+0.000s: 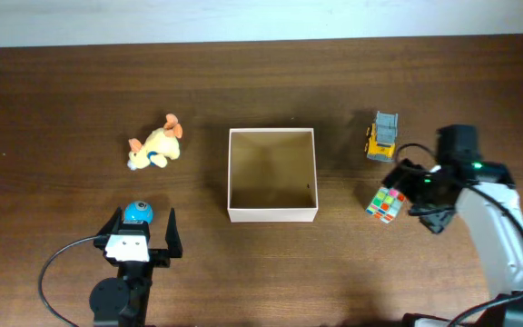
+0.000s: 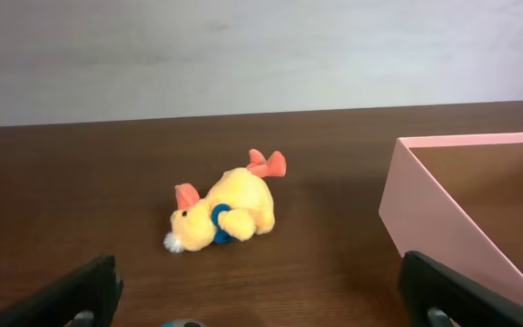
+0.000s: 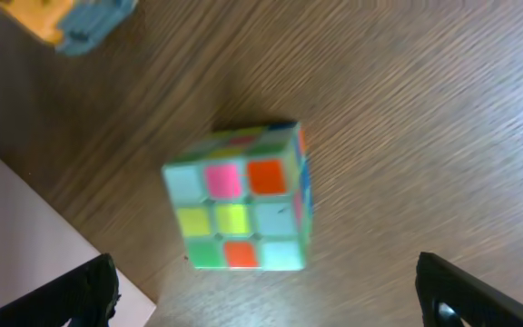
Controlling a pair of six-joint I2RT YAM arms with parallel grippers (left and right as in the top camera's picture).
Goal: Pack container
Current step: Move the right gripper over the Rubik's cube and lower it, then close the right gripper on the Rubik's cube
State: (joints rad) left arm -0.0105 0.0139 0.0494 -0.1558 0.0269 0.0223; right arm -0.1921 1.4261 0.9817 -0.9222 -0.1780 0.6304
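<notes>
White-walled container point(image 1: 272, 214) sat mid-table; I found my left gripper point(image 1: 142, 232) open, near its front-left corner; my right gripper point(image 1: 407, 193) stood open at a colour cube point(image 1: 386, 202), just off its right wall.

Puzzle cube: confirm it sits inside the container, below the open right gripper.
Not inside: the puzzle cube lies on the table beside the container, as the overhead view shows. It is below the open right gripper.
</notes>
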